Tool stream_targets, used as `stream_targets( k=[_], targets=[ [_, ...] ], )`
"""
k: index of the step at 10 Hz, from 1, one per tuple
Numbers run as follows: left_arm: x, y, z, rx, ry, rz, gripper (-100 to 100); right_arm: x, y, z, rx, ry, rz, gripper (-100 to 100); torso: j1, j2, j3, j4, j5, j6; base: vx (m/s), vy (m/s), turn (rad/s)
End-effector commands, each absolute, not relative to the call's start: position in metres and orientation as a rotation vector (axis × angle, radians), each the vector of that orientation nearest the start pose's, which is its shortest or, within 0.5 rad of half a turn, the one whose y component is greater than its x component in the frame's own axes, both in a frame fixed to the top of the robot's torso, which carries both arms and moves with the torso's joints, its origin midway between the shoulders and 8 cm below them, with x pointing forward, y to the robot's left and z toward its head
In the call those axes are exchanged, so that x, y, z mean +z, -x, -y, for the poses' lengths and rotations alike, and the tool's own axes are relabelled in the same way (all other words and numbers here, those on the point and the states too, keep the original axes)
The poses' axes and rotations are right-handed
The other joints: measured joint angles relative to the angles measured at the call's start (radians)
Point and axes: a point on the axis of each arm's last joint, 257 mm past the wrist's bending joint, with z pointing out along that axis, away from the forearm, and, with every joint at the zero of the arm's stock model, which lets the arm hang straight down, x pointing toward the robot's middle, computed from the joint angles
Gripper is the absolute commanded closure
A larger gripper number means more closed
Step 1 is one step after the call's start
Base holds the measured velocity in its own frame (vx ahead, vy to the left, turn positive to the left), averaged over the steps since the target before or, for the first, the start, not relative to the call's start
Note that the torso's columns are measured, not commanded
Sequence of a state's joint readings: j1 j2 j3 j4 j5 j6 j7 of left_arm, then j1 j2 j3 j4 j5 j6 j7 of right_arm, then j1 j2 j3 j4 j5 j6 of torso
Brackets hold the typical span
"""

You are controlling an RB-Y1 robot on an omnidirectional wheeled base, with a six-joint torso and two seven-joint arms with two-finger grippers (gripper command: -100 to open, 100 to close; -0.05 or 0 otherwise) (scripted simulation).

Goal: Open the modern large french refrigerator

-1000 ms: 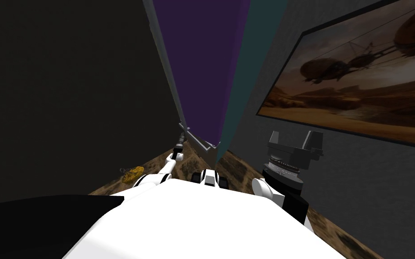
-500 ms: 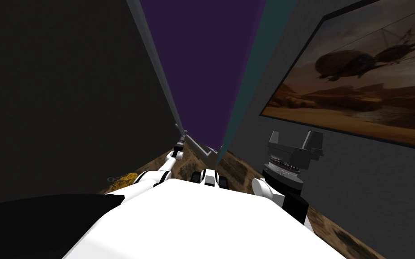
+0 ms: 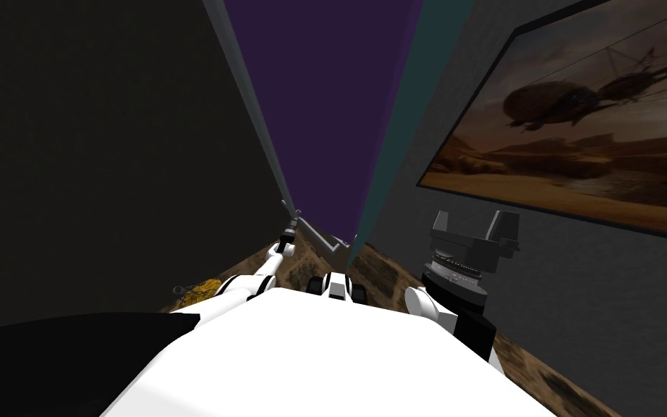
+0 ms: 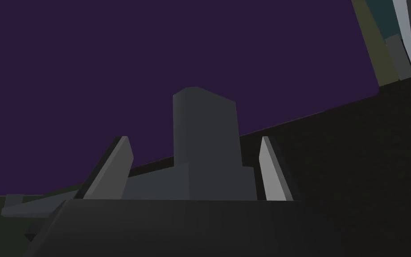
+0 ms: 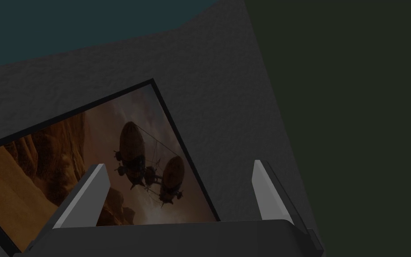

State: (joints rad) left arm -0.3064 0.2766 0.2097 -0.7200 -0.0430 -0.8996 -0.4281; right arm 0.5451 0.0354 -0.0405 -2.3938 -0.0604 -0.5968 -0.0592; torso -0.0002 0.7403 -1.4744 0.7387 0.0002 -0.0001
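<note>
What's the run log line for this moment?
left gripper: open, straddling grey block | right gripper: open, raised at my right | stage: grasp not yet closed

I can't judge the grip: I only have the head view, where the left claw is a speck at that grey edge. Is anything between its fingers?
Observer: Yes. In the left wrist view a grey upright bar stands between the fingers of the left claw, with a purple surface behind it.
Operator: Clamped on it?
Observer: No. The fingers stand open, with a gap between each one and the bar.
Operator: And the right claw?
Observer: The right claw is open too, with nothing between its fingers.
</note>
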Motion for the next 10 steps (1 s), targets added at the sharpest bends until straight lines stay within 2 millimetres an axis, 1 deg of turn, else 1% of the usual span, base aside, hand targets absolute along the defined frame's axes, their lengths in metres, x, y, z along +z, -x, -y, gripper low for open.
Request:
stream_targets(
  k=[1, 2, 4, 5, 6, 7, 8, 9, 10],
  targets=[
    [-0.210, -0.548, -0.403, -0.660, 0.579, -1.068, 100, 0.077, -0.293, 0.298, 1.369, -0.585, -0.415, 0, -0.003, 0.001, 0.000, 0.001, -0.002, -0.006, -0.069, -0.187, 0.193],
    [-0.209, -0.547, -0.412, -0.642, 0.589, -1.061, 100, 0.077, -0.293, 0.298, 1.369, -0.585, -0.415, 0, -0.002, 0.004, 0.002, 0.001, -0.002, -0.007, -0.111, -0.176, 0.182],
    [-0.206, -0.545, -0.429, -0.607, 0.609, -1.046, 100, 0.077, -0.293, 0.298, 1.370, -0.585, -0.415, 0, 0.000, 0.005, 0.003, 0.002, -0.001, -0.003, -0.116, -0.188, 0.168],
    [-0.204, -0.542, -0.447, -0.573, 0.630, -1.030, 100, 0.077, -0.293, 0.298, 1.370, -0.585, -0.415, 0, 0.000, 0.004, 0.002, 0.003, -0.002, -0.002, -0.116, -0.223, 0.192],
    [-0.202, -0.540, -0.455, -0.556, 0.640, -1.022, 100, 0.077, -0.293, 0.298, 1.370, -0.585, -0.415, 0, -0.001, 0.003, 0.002, 0.003, -0.002, -0.004, -0.127, -0.221, 0.211],
    [-0.202, -0.540, -0.455, -0.556, 0.640, -1.022, 100, 0.077, -0.293, 0.298, 1.370, -0.585, -0.415, 0, 0.000, 0.003, 0.002, 0.005, -0.003, -0.004, -0.092, -0.137, 0.105],
    [-0.212, -0.536, -0.453, -0.556, 0.650, -1.043, 100, 0.077, -0.293, 0.298, 1.369, -0.585, -0.415, 0, 0.003, 0.000, 0.000, 0.006, -0.004, 0.001, -0.037, -0.048, 0.033],
    [-0.213, -0.528, -0.472, -0.512, 0.675, -1.026, 100, 0.077, -0.293, 0.298, 1.369, -0.585, -0.415, 0, 0.004, -0.004, -0.002, 0.004, -0.002, 0.003, -0.039, -0.152, 0.137],
    [-0.212, -0.525, -0.480, -0.492, 0.684, -1.015, 100, 0.077, -0.293, 0.298, 1.369, -0.585, -0.415, 0, -0.003, -0.003, -0.002, 0.001, -0.002, -0.003, -0.041, -0.236, 0.222]
  ],
)
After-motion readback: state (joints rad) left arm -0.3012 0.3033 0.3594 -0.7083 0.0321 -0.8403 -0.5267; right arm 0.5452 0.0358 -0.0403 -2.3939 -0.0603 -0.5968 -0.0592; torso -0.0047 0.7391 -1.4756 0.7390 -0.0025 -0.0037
